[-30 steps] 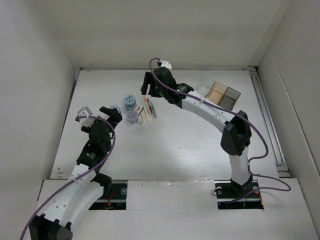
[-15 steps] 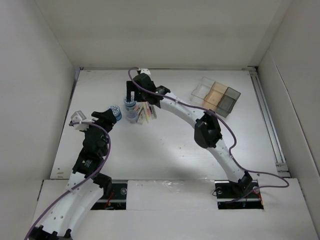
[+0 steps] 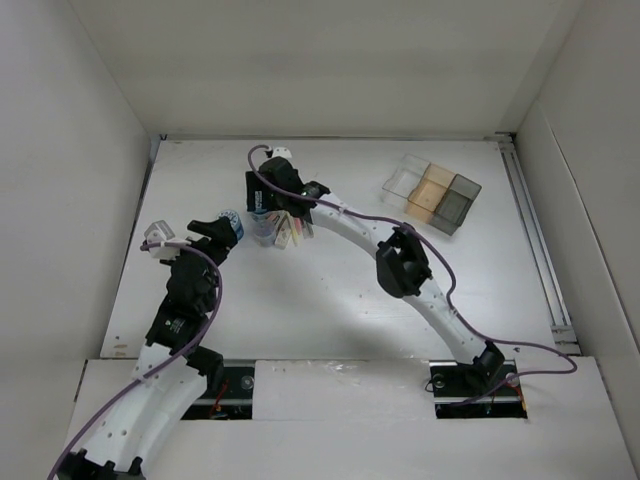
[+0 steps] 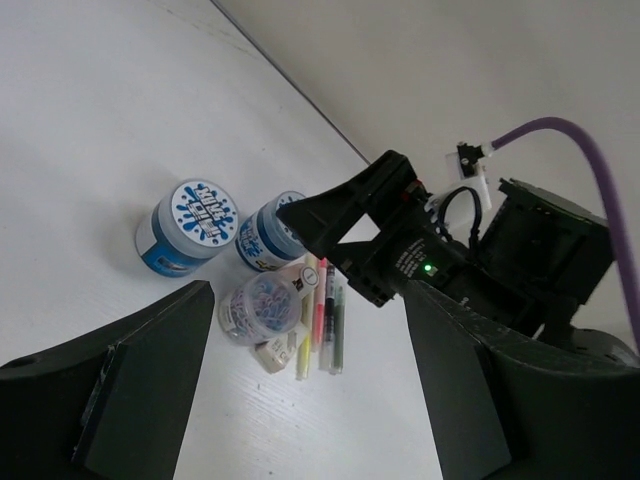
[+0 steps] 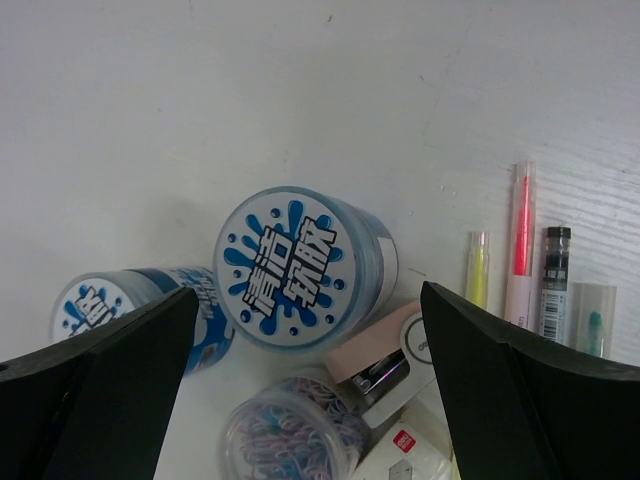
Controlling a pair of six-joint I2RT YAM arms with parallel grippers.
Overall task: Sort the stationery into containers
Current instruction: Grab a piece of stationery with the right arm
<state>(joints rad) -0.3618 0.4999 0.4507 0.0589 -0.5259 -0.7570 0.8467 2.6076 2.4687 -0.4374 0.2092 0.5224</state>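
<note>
My right fingers [image 5: 90, 390] are covering half of one blue tub [image 5: 95, 300], and the bottom edge is cutting off the jar of clips [image 5: 285, 440]. Overhead, my right gripper [image 3: 262, 208] is hiding most of the other tub [image 5: 300, 265], and the sticks [image 3: 296, 226] are showing too small to tell apart.

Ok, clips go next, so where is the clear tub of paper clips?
Right wrist view, bottom centre: the clear tub sits just below the blue splash-lidded tub, lower left of the pink pen.
</note>
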